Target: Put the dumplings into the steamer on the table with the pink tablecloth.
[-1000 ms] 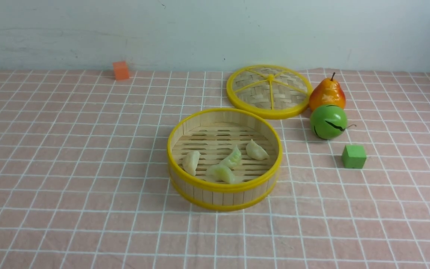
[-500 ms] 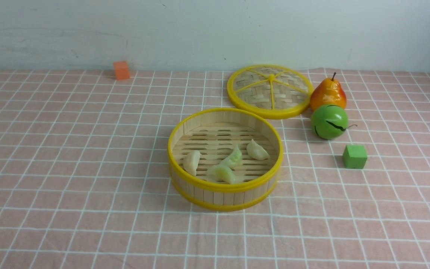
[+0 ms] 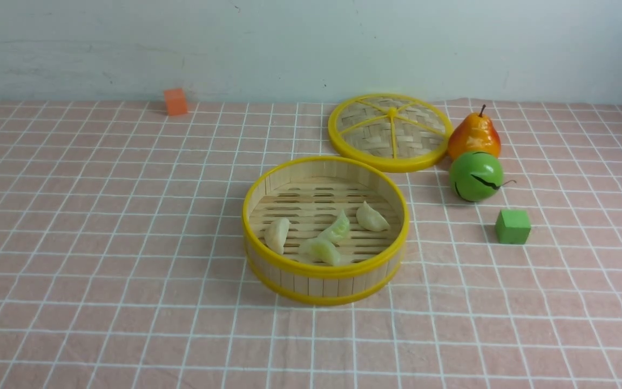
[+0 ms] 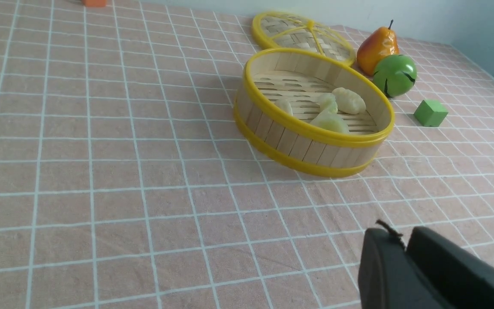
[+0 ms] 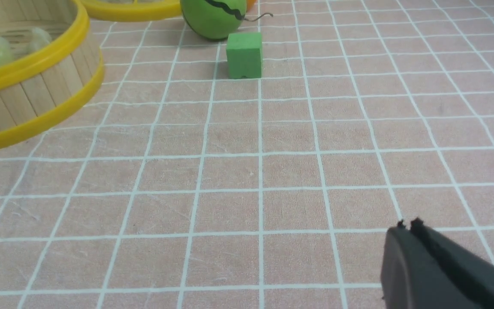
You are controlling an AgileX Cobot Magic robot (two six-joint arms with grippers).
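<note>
the dumplings [image 3: 324, 233], all four of them, lie on the slatted floor of the steamer [image 3: 324, 268], so by the look of it the task is done and the coming move, if any, is only to keep clear. nearest the cameras, the left gripper [image 4: 405, 244] shows in its wrist view with its two dark fingers pressed together and nothing between them, well above the pink tablecloth [image 3: 100, 243] that covers the table [image 3: 46, 324]; the right gripper [image 5: 406, 224] looks the same in its own view, tips together and empty. neither arm reaches into the front view. from each gripper the steamer lies ahead and inward, toward the middle of the cloth, well apart from both; i cannot tell which arm is nearer. no dumpling is left on the cloth. in the basket, three sit in the nearer half and one slightly farther back on the right, their long axes pointing different ways. beyond and to the right stand a green cube [image 3: 512, 226], a green ball [image 3: 475, 176] and a pear [image 3: 473, 135], with the lid [image 3: 389, 132] flat behind the steamer and an orange cube [image 3: 175, 101] far left by the wall.
</note>
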